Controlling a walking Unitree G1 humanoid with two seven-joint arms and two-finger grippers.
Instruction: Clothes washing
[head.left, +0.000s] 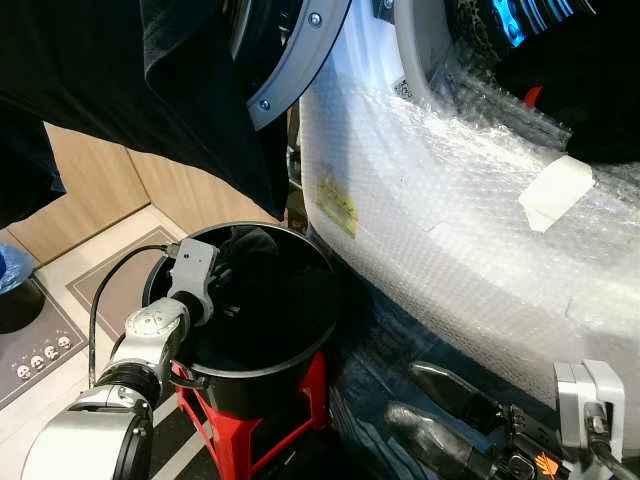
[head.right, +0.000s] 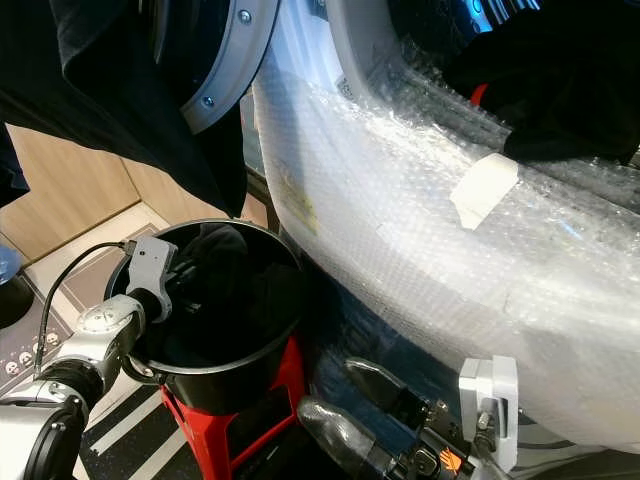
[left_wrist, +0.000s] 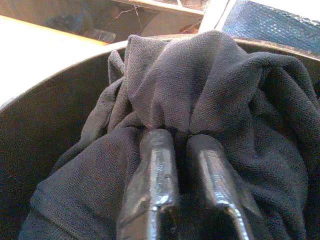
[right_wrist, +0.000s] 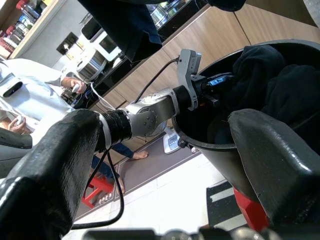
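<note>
Your left gripper (left_wrist: 182, 145) pinches crumpled dark grey knit clothing (left_wrist: 200, 85) inside the round black bucket (head.left: 290, 372), while your right gripper (right_wrist: 165, 165) hangs wide apart.

You see matt, finely knitted dark cloth (left_wrist: 200, 90) bunched between the glossy, scuffed black fingers (left_wrist: 155, 170) of your left tool (left_wrist: 180, 145). The bucket (head.left: 262, 368) looks like smooth, shiny black plastic on a red plastic stool (head.left: 300, 410). Crinkled clear bubble wrap (head.left: 450, 230) covers the washer's glossy white front, beside matt wood-grain panels (head.left: 90, 180).
</note>
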